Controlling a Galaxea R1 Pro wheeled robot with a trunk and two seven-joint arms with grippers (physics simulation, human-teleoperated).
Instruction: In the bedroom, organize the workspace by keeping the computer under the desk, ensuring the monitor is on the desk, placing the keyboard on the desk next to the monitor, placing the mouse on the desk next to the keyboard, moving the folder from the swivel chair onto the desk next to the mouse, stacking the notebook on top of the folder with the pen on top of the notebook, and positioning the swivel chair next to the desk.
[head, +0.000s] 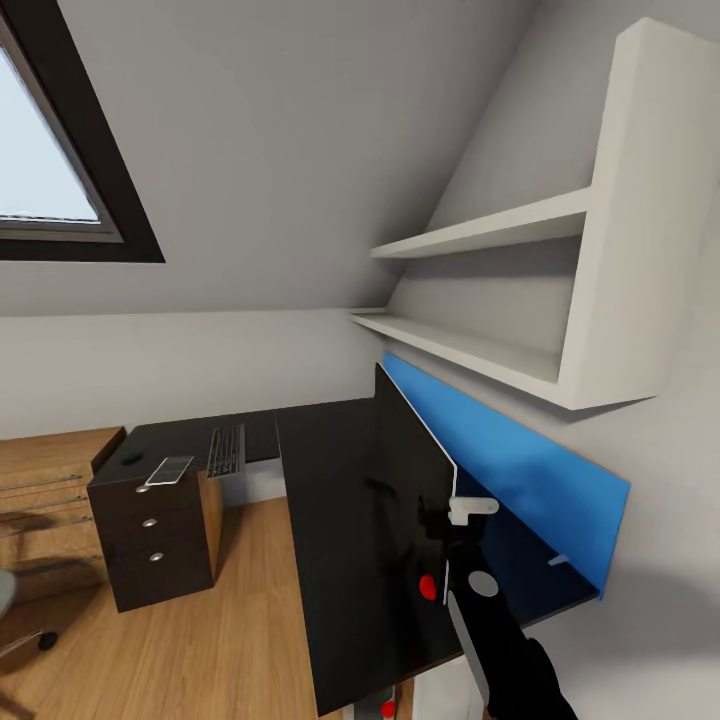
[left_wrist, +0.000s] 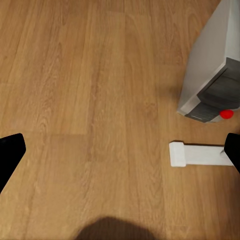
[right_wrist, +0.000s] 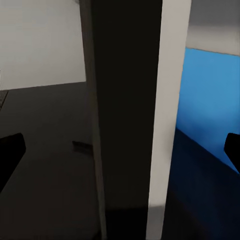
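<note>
Head view: right fingers at the monitor's edge (head: 478, 512); grip unclear. Left fingers (left_wrist: 10, 155) spread, empty.

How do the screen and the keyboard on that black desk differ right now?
The monitor stands upright on its edge along the blue wall panel, while the keyboard lies flat. The monitor is at the near end of the desk, between the fingers of the right pincer; the keyboard sits untouched at the far end, above the drawer unit. The monitor looks far larger. Both are dark and rest on the desk.
</note>
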